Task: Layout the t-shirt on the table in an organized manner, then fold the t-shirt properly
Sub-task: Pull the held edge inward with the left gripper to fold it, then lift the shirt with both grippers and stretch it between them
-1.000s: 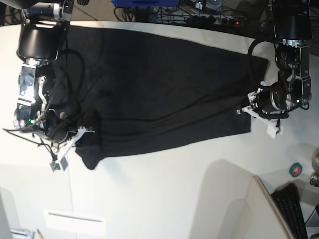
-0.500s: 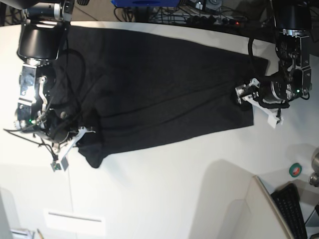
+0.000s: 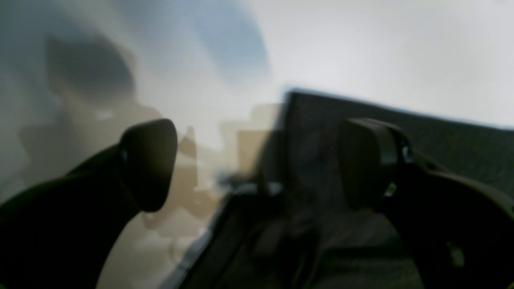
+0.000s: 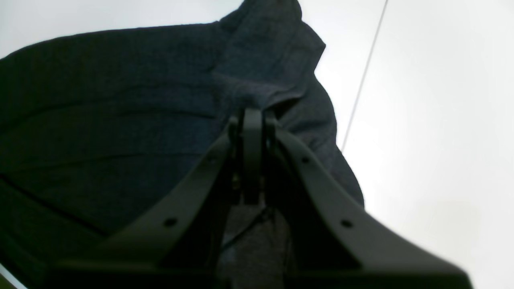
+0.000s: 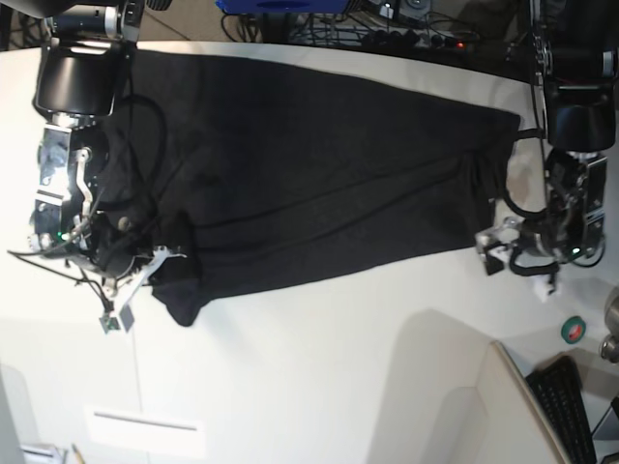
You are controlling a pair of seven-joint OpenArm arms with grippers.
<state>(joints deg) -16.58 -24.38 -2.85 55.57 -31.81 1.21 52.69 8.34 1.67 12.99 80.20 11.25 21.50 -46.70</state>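
Observation:
The black t-shirt (image 5: 319, 184) lies spread lengthwise across the off-white table (image 5: 319, 367), with a few long creases. My right gripper (image 5: 164, 257) sits at the shirt's near left corner, shut on a bunched fold of fabric. In the right wrist view that gripper (image 4: 251, 120) pinches the t-shirt (image 4: 120, 100) above the table (image 4: 441, 100). My left gripper (image 5: 513, 261) hovers just off the shirt's near right corner. In the blurred left wrist view this gripper (image 3: 257, 168) is open with nothing between its fingers (image 3: 148, 164), and the t-shirt (image 3: 461, 148) lies beyond on the table (image 3: 381, 48).
A green tape roll (image 5: 574, 330) and a black keyboard (image 5: 571, 406) sit at the near right, by a slanted white panel (image 5: 513, 387). Cables and a power strip (image 5: 416, 34) run behind the far edge. A thin seam (image 4: 363, 80) crosses the tabletop.
My left gripper has opened, let go of the shirt's right edge and moved toward the table's near side. The released edge now lies rumpled. The right gripper has stayed put.

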